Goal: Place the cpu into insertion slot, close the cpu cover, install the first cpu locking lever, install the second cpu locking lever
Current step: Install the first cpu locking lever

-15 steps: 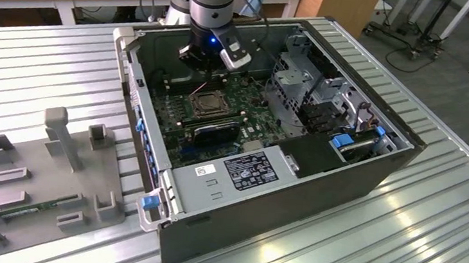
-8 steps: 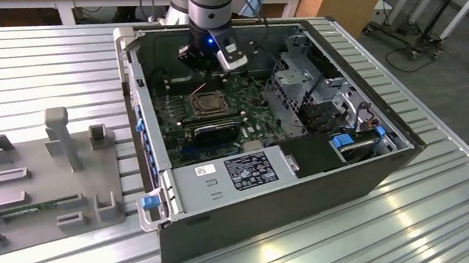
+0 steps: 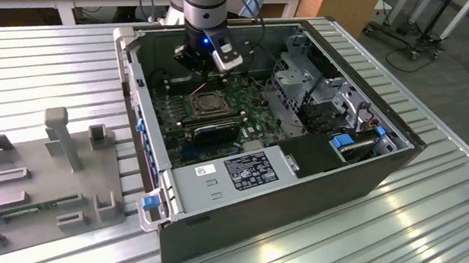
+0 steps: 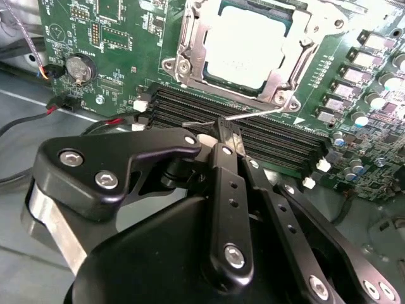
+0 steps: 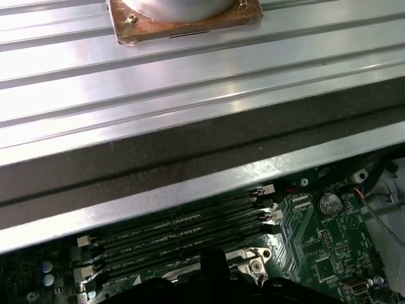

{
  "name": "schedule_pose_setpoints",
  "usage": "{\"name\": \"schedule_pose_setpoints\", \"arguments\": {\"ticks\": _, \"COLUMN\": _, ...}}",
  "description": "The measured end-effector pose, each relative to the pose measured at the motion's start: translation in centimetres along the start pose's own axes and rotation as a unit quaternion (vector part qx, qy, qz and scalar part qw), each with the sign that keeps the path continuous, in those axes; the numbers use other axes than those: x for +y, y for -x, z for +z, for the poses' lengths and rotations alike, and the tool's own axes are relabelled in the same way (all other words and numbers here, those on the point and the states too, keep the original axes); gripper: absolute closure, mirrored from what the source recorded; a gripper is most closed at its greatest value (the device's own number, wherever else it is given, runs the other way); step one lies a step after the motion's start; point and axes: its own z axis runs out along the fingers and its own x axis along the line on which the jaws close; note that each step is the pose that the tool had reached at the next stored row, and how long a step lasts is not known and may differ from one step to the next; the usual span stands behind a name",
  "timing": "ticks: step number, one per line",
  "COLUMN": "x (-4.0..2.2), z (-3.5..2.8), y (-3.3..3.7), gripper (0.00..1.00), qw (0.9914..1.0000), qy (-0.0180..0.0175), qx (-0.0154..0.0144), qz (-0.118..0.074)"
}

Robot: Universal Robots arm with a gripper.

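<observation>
**Item: the cpu (image 4: 250,44).** Flat, pale-topped, lying seated in the insertion slot (image 3: 207,105) on the green circuit board (image 4: 114,38).

**The cpu cover (image 4: 278,76).** Silvery frame, lying down over the chip's edges and appearing closed.

**Locking lever (image 4: 253,114).** Thin wire with a hooked end. It runs alongside the socket above the long black memory slots (image 4: 190,107) and looks not yet latched.

**The gripper (image 4: 229,136).** Reaches into the open computer case (image 3: 297,196). Its fingertips are drawn together right at the wire. Whether they pinch the wire or only press on it cannot be told.

**Handling note, as a judgement.** The work stands at a lever. It should be borne on near its hooked end, steadily, down and in toward its catch. The tips should keep off the memory slots' white latches (image 4: 140,104).

**Adjacent.** A grey parts fixture (image 3: 50,172) sits on the ribbed table (image 3: 435,189).
</observation>
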Motion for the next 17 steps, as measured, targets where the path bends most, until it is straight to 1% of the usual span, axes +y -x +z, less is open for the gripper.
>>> {"name": "schedule_pose_setpoints", "arguments": {"ticks": 5, "x": 0.41, "z": 0.3, "y": -0.19, "gripper": 0.89, "qw": 1.0, "qy": -0.0001, "qx": -0.0003, "qz": 0.001}}
{"name": "schedule_pose_setpoints", "arguments": {"ticks": 8, "x": 0.39, "z": 0.45, "y": -0.22, "gripper": 0.89, "qw": 0.99999, "qy": -0.0004, "qx": -0.0008, "qz": 0.004}}
{"name": "schedule_pose_setpoints", "arguments": {"ticks": 17, "x": 0.3, "z": 0.84, "y": -0.26, "gripper": 0.89, "qw": 0.99987, "qy": -0.0016, "qx": -0.0037, "qz": 0.016}}
